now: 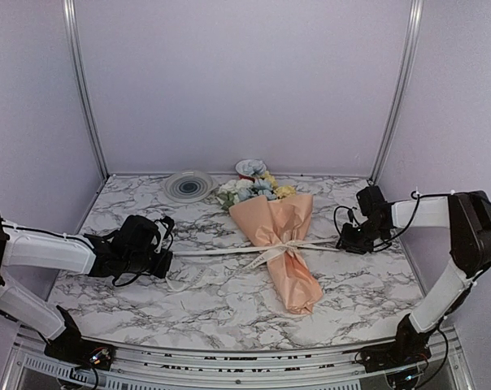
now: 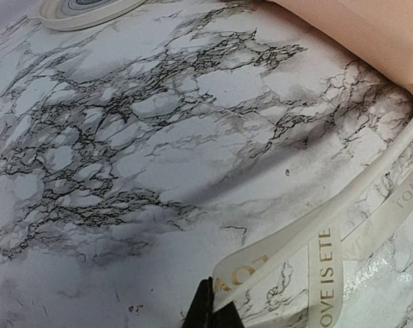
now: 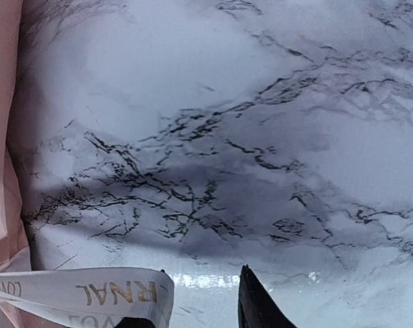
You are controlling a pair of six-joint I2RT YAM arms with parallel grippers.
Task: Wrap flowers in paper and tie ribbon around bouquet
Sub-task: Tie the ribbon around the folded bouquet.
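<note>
Marble-patterned table (image 1: 132,301) with pale lilac walls behind it carried one bouquet (image 1: 274,231), one ribbon (image 1: 221,251), one flat round reel (image 1: 189,186) and one small pale object (image 1: 250,167) that was too small to identify. Two arms reached in, one on each side of the bouquet.

That bouquet lay in the middle, its flowers (image 1: 254,189) toward the back wall and the narrow tip of the paper (image 1: 298,288) toward the arm bases. The reel sat left of the flowers, near the back edge; the small pale object sat just behind them.

The ribbon crossed the bouquet at its waist, where it was knotted, and one tail ran out to the gripper on each side.

Left of the bouquet, the left gripper (image 1: 166,262) had its jaws pressed together on the left tail: in the left wrist view the printed ribbon (image 2: 329,225) came straight out from the closed tips (image 2: 210,311), folded over on itself there.

Right of the bouquet, the right gripper (image 1: 343,240) had its jaws parted by a narrow gap. In the right wrist view the right tail (image 3: 90,294) looped round one finger only, reaching into the gap (image 3: 200,301), while the other finger (image 3: 251,301) stood clear of it above bare marble.
</note>
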